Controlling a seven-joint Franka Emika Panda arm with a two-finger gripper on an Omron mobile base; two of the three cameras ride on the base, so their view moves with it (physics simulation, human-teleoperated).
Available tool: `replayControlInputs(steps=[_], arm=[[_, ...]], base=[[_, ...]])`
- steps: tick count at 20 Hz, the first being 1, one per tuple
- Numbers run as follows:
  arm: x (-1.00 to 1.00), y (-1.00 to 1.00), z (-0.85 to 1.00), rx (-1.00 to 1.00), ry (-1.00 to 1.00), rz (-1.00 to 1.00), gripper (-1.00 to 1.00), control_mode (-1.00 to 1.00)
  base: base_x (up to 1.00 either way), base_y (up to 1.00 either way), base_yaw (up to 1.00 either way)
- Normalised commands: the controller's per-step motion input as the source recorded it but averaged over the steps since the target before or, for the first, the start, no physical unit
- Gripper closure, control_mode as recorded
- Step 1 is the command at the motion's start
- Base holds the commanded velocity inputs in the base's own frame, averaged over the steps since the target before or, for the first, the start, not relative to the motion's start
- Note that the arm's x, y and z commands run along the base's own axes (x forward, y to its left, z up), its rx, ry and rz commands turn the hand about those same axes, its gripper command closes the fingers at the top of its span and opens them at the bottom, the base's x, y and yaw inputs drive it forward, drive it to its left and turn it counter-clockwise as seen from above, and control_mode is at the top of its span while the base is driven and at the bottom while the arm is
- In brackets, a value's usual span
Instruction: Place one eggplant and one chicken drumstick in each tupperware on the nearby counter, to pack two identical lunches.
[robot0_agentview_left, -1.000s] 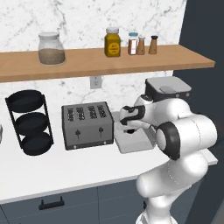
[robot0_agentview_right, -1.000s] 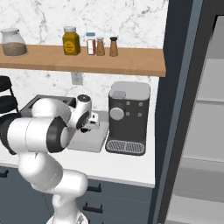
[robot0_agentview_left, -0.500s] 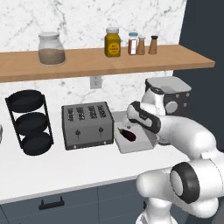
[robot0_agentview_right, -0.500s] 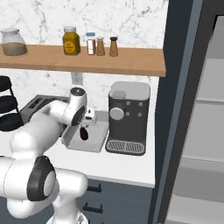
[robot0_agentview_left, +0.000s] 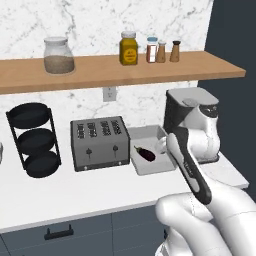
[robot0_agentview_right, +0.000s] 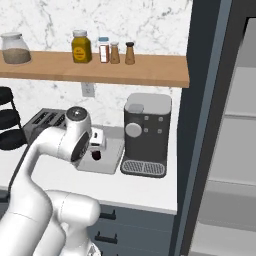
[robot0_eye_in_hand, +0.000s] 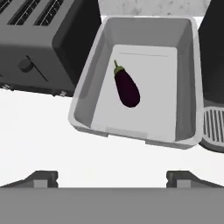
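Observation:
A dark, elongated eggplant (robot0_eye_in_hand: 127, 89) lies loose on the floor of a light grey tupperware (robot0_eye_in_hand: 85, 94), stem toward the back. The tupperware (robot0_agentview_left: 145, 132) stands on the white counter (robot0_agentview_left: 75, 192) between the toaster and the coffee machine. My gripper (robot0_eye_in_hand: 112, 179) is open and empty, hovering above the tray's near rim and back from the eggplant. Its fingertips (robot0_eye_in_hand: 41, 178) stand wide apart. In the right base view the gripper (robot0_agentview_right: 98, 148) hangs just over the eggplant (robot0_agentview_right: 96, 156) and the tupperware (robot0_agentview_right: 114, 154). The chicken drumsticks are out of view.
A grey four-slot toaster (robot0_agentview_left: 99, 142) stands close to the tray's left side. A dark coffee machine (robot0_agentview_right: 146, 132) touches its right side. A black three-tier rack (robot0_agentview_left: 34, 140) stands far left. A wooden shelf (robot0_agentview_left: 100, 70) with jars hangs overhead.
The gripper opened and let go of the eggplant, which now rests in the tupperware. The hand has pulled up and back from the tray.

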Motion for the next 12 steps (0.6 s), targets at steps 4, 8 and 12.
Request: replayControlInputs(steps=[4,8,12], arm=[[-1.00,-0.01,0.28,-0.04,-0.01,0.00,-1.00,-1.00],[0.00,0.00,0.00,0.00,0.00,0.00,-1.00,1.00],[0.00,0.00,0.00,0.00,0.00,0.00,-1.00,1.00]], base=[[0.00,0.00,0.00],[-1.00,-0.05,0.00],[-1.00,-0.34,0.00]])
